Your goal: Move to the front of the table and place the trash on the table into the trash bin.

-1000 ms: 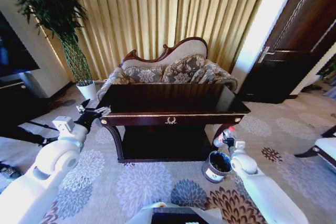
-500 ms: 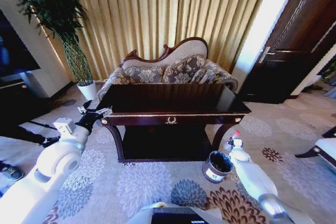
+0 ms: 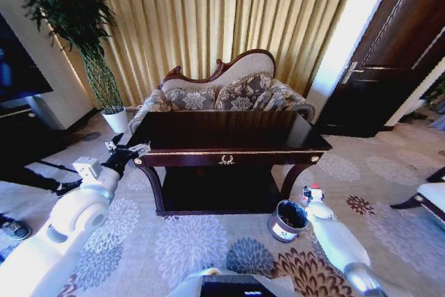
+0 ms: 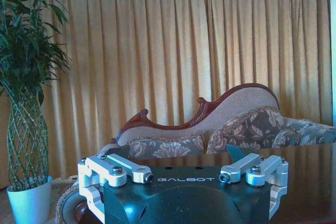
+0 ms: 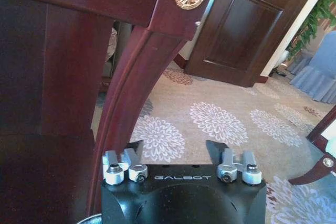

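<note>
Parked square before the table [image 3: 229, 133], top bare and glossy. Left gripper [image 4: 185, 174] up at the table's left corner, fingers spread, clutching nothing. Right gripper [image 5: 175, 157] down low by the curved right leg, spread wide too, holding nothing. Bin [image 3: 286, 220] just beside it on the carpet, contents too dark to tell. Plenty of open carpet rightward.

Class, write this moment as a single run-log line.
left gripper: open, at table left end | right gripper: open, low beside trash bin | tabletop: no trash visible
</note>
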You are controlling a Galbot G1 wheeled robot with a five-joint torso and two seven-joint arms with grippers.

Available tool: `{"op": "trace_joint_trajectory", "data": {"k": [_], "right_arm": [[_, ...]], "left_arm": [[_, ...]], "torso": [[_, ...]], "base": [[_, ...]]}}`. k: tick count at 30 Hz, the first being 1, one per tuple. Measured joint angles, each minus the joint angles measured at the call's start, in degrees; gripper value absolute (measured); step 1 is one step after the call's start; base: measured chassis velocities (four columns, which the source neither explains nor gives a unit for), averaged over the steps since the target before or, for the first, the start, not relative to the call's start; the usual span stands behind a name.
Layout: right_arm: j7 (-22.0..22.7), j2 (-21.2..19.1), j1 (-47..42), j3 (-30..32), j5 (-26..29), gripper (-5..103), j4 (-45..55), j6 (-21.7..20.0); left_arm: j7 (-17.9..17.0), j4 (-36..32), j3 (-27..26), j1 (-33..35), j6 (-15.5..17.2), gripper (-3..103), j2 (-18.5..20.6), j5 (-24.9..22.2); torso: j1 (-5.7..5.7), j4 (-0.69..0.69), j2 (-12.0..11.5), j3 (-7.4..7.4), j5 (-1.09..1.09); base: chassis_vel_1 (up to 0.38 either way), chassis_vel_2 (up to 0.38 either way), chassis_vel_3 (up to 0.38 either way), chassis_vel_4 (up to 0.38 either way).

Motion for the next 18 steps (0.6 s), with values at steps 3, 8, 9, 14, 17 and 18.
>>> {"op": "trace_joint_trajectory", "data": {"k": [3,8,9,14,17,18], "right_arm": [[0.1,-0.2,-0.2,0.2,0.2,79,0.4,0.0],[0.3,-0.4,-0.9,0.4,0.4,95,1.2,0.0],[0.3,-0.4,-1.0,0.5,0.4,95,1.3,0.0],[0.3,-0.1,-1.7,0.7,0.6,100,1.6,-0.1],[0.3,0.0,-2.1,0.8,0.7,100,1.7,-0.1],[0.3,0.1,-2.2,0.8,0.9,100,1.9,-0.1]], "left_arm": [[0.0,-0.1,0.0,0.0,0.0,100,0.0,0.0],[0.0,-0.3,0.0,0.1,0.0,100,-0.2,0.1],[0.0,-0.3,0.1,0.1,0.0,100,-0.2,0.1],[0.0,-0.4,0.1,0.3,0.0,100,-0.3,0.2],[0.0,-0.4,0.1,0.3,0.0,100,-0.3,0.2],[0.0,-0.4,0.0,0.2,0.0,100,-0.2,0.2]], "torso": [[0.0,0.0,0.0,0.0,-0.01],[0.0,0.0,0.0,0.0,0.0],[0.0,0.0,0.0,0.0,0.0],[-0.01,-0.01,0.0,0.0,0.0],[-0.01,0.0,0.0,0.0,0.0],[0.0,0.0,0.0,0.0,0.0]], "base": [[0.0,0.0,0.0,0.0],[0.0,0.0,0.0,0.0],[0.0,0.0,0.0,0.0],[0.0,0.0,0.0,0.0],[0.0,0.0,0.0,0.0],[0.0,0.0,0.0,0.0]]}}
